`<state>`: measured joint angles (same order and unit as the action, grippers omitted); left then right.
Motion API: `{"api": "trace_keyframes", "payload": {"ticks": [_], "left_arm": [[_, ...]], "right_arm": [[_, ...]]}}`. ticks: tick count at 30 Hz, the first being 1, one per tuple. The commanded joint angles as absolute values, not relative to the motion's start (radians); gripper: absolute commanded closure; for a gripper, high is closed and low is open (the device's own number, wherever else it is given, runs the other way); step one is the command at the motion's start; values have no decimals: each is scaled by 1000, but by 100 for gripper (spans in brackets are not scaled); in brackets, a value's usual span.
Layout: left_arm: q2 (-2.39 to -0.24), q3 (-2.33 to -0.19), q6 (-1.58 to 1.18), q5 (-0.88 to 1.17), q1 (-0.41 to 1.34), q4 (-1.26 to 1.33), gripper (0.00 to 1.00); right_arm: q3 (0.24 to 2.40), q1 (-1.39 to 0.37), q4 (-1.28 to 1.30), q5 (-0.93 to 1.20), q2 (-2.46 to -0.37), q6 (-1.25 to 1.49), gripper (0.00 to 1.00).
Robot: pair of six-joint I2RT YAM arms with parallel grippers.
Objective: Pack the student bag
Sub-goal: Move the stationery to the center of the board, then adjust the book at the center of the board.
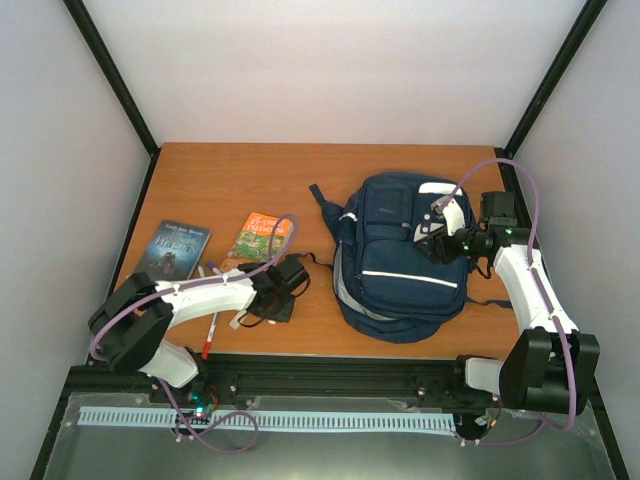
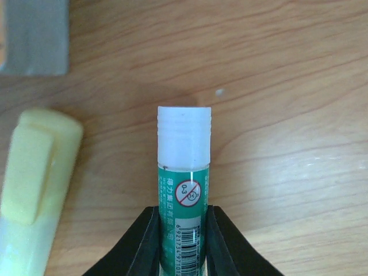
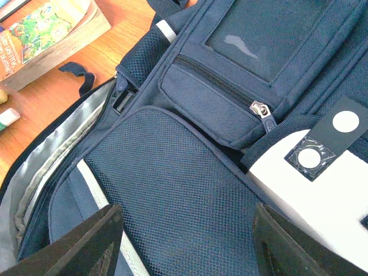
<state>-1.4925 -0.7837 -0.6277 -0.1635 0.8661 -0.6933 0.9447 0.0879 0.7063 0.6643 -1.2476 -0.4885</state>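
Note:
The navy student bag (image 1: 405, 262) lies flat on the right half of the wooden table (image 1: 230, 175), its main compartment open along the left side and showing grey lining (image 3: 52, 167). My right gripper (image 3: 184, 233) is open and empty, just above the bag's mesh front pocket (image 3: 172, 190), beside the white patch (image 3: 322, 184); it also shows in the top view (image 1: 438, 236). My left gripper (image 2: 183, 217) is shut on a green glue stick (image 2: 184, 172) with a white cap, low over the table, left of the bag in the top view (image 1: 285, 285).
A yellow highlighter (image 2: 34, 178) lies just left of the glue stick. A dark book (image 1: 182, 248) and an orange-green book (image 1: 262, 237) lie left of the bag. A red-and-white pen (image 1: 210, 332) lies near the front edge. A bag strap (image 1: 322, 203) trails at the back.

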Motion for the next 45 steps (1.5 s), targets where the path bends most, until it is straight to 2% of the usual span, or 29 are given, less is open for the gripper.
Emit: {"api": "trace_keyframes", "payload": {"ticks": [1,8,10,13,16,25,27,31,35,45], "left_arm": [[-1463,-742,-753,-201,842,-776,88],[-1436,-712,-806,-247,798,-799,83],[-1432,-710,-802,-235,798,-791,79],[-1418,-714,-771,-196,798,-772,70],[-1379,-721,-768,-189,798,-786,57],[-1218,-881,-716,-192,797,-933,40],[-1214,-951,-682,-240,793,-961,31],[-1256,-1072,-573,-270,702,-943,15],[-1333,-1151,-467,-216,572,-845,1],[-1556,-1233,-458,-105,376,-615,0]], "right_arm": [[940,80,704,681,-1232,-493,37],[939,80,710,680,-1228,-495,37],[939,80,709,681,-1225,-495,37],[939,80,709,679,-1224,-495,37],[942,80,713,671,-1222,-494,37],[1061,79,819,667,-1184,-530,32],[1092,76,822,692,-1177,-510,32],[1151,38,811,722,-1211,-451,32],[1223,-91,819,696,-1293,-398,32],[1325,-474,691,664,-1558,-268,31]]}}
